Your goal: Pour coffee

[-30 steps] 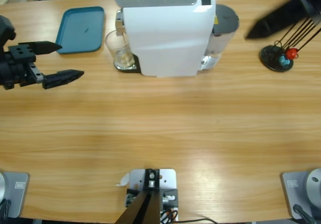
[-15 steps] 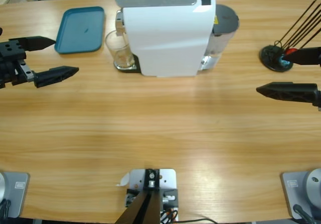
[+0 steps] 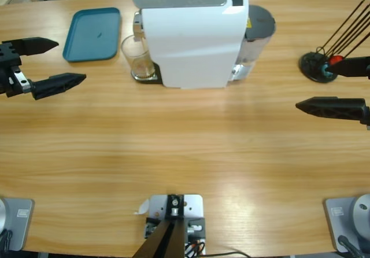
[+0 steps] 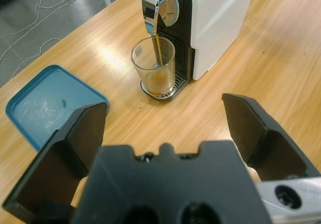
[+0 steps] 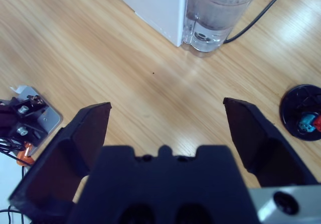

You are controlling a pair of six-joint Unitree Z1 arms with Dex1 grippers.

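The left tool point(image 4: 163, 133) stands wide open and holds nothing, its black jaws spread well apart above the long wooden surface point(image 3: 185, 154), aimed toward the small clear glass tumbler point(image 4: 154, 68) some way ahead. The right tool point(image 5: 165, 133) is likewise wide open and empty, off to the far side near the black round stand with thin rods point(image 3: 318, 67). The tumbler sits on the drip grate under the chrome spout point(image 4: 159, 5) of the white boxy coffee machine point(image 3: 193, 38), with a thin brown stream falling into it and the coffee point(image 4: 159, 78), a shallow brownish layer, at its bottom. The glass looks light, rigid, smooth and breakable, so it likely wants a gentle squeeze across its middle wall, kept upright to avoid slopping. A teal rectangular tray point(image 3: 92, 33) lies just beside the machine. From above, the machine's body hides little of the tumbler; the small coloured things in the black stand are too small to make out.
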